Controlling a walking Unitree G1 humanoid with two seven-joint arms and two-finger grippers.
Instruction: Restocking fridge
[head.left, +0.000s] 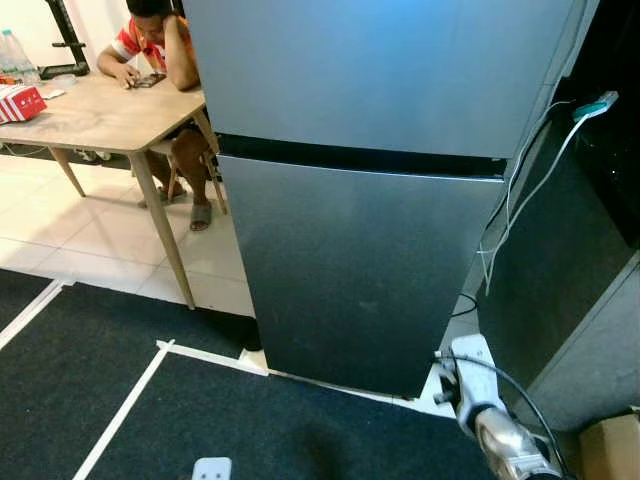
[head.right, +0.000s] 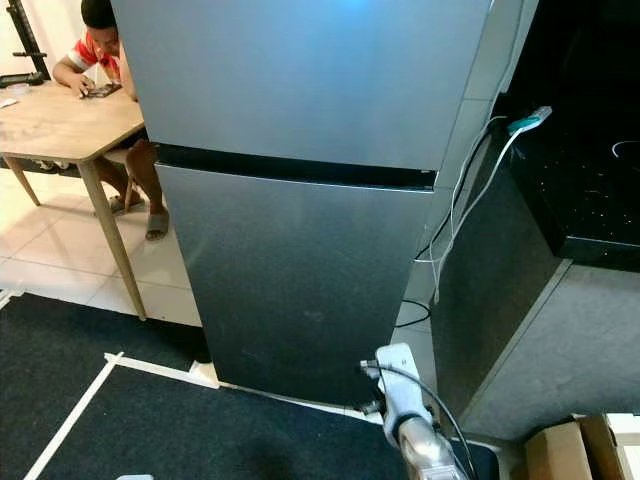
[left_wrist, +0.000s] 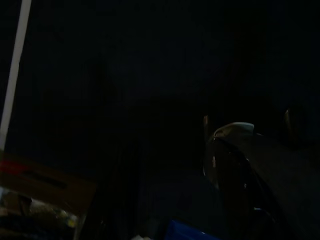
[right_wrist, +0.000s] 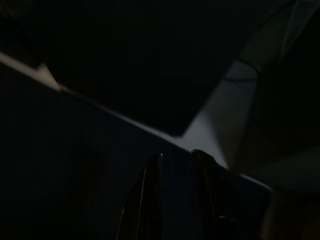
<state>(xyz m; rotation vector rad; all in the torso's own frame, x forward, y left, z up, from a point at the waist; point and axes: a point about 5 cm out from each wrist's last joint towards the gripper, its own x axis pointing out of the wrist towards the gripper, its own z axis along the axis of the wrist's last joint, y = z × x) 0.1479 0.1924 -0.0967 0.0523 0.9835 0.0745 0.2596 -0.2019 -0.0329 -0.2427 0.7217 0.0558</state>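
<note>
**Facing a shut fridge, nothing in hand**

Left eye view: stands square before the grey two-door fridge (head.left: 360, 200), both doors closed, dark seam between upper and lower door running across mid-frame. White cables (head.left: 520, 190) trail down its right side, probably kept there for the wall socket. To the left, a wooden table (head.left: 100, 115) on pale tiles, a seated person (head.left: 160, 60) leaning on it, a red-and-white box (head.left: 20, 102) near its far edge. White tape lines (head.left: 130, 400) mark off the dark carpet in front, likely as a working zone.

Right eye view: same scene shifted; right arm (head.right: 410, 420) hangs low at the fridge's lower right corner, in motion. A cardboard box (head.right: 560, 450) sits on the floor at far right, possibly stock for loading, contents hidden.

Left wrist view: very dark; a pale tape strip (left_wrist: 15, 70) and a brownish box edge (left_wrist: 45, 185) just made out. Jaw state: cannot tell.

Right wrist view: dark; right gripper (right_wrist: 177, 175) with two black fingers close together, narrow gap, nothing between them, pointing at the carpet and tape.

Judged step: opening a door comes first.
</note>
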